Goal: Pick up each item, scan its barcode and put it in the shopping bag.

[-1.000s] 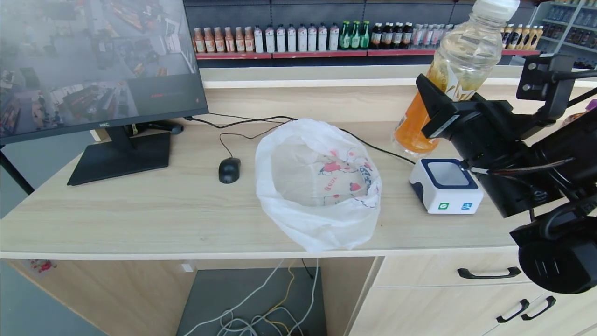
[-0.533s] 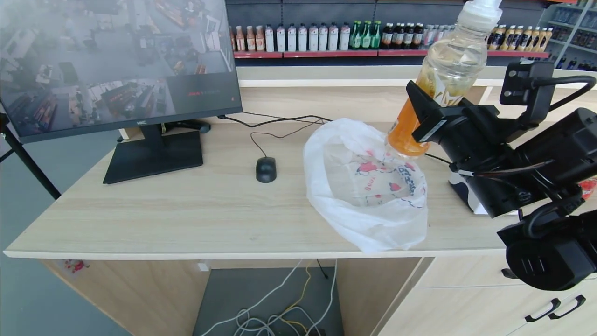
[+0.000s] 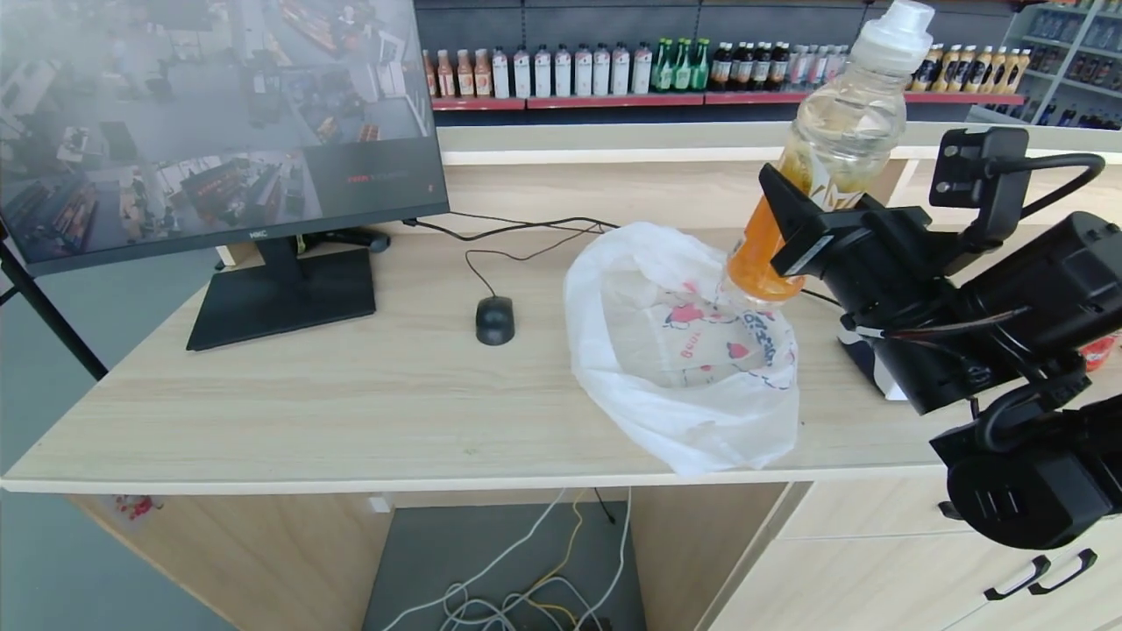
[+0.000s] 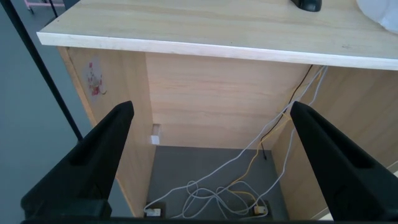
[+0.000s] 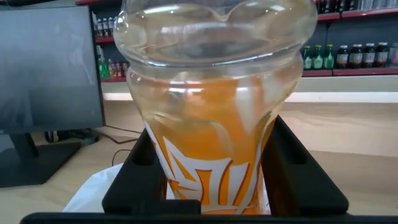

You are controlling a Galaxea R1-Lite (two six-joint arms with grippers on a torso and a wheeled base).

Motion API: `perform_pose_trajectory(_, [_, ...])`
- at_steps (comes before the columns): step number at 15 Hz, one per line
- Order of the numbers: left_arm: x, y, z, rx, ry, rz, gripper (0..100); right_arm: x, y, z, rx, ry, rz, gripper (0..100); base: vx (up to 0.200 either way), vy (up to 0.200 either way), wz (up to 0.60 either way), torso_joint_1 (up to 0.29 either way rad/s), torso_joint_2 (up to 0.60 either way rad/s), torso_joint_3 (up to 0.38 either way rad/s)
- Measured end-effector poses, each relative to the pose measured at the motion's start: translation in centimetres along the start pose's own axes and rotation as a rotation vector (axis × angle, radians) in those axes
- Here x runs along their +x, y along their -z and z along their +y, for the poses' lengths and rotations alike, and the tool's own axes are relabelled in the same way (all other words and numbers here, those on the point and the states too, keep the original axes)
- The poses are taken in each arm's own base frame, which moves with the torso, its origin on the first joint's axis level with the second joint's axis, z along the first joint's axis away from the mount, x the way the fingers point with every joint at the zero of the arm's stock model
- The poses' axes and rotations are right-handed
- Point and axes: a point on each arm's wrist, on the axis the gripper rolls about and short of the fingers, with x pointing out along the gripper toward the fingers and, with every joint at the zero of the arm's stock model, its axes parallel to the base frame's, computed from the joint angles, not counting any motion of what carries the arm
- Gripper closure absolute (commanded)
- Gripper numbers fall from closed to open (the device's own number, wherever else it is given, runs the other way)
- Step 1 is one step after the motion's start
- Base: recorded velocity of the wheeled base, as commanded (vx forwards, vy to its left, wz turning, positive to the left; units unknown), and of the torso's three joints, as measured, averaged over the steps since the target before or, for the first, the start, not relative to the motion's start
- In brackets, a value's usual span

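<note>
1. Orange drink fills the lower half of a clear plastic bottle (image 3: 841, 131) with a white cap. The bottle is tilted, cap uppermost.
2. The right pincer (image 3: 793, 230) is clamped on the bottle's labelled lower body. The right wrist view shows one black finger on each side.
3. The bottle's base hangs at the far right rim of the shopping bag (image 3: 684, 368). Whether it touches the plastic cannot be told.
4. The shopping bag is thin white plastic with red and blue print. It sits with its mouth open on the wooden table (image 3: 351, 394), near the front edge.
5. A white and dark scanner (image 3: 863, 364) stands on the table just right of the bag, mostly hidden behind the right arm.
6. The left pincer (image 4: 211, 109) is low, in front of the table's front edge. Its fingers are spread wide with nothing between them, and they face the open bay under the table, where cables (image 4: 217, 186) lie on the floor.
7. A black mouse (image 3: 494, 319) lies left of the bag, and a monitor (image 3: 210, 114) stands at the table's far left.
</note>
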Motion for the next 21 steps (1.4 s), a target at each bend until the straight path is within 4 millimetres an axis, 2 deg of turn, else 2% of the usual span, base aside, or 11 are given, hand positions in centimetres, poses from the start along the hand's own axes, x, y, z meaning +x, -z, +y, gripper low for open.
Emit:
perform_pose_trajectory(6, [0.0,0.0,0.0,0.0,0.0,0.0,0,0.8,3.1,1.8,0.002,-0.052,0.057,100,0.0,0.0,0.0,0.0,0.0,0.0])
perform_pose_trajectory(8, [0.0,0.0,0.0,0.0,0.0,0.0,0,1.7,4.0,2.0,0.003,-0.054,0.057,100,0.0,0.0,0.0,0.0,0.0,0.0])
perform_pose_trajectory(10, [0.0,0.0,0.0,0.0,0.0,0.0,0,2.7,5.3,2.4,-0.003,-0.064,0.145,100,0.0,0.0,0.0,0.0,0.0,0.0])
perform_pose_trajectory(15, [0.0,0.0,0.0,-0.001,-0.001,0.0,0,5.5,6.1,2.9,0.01,-0.066,0.168,100,0.0,0.0,0.0,0.0,0.0,0.0])
perform_pose_trajectory(21, [0.0,0.0,0.0,0.0,0.0,0.0,0,6.9,8.1,2.7,0.0,-0.053,0.223,100,0.0,0.0,0.0,0.0,0.0,0.0])
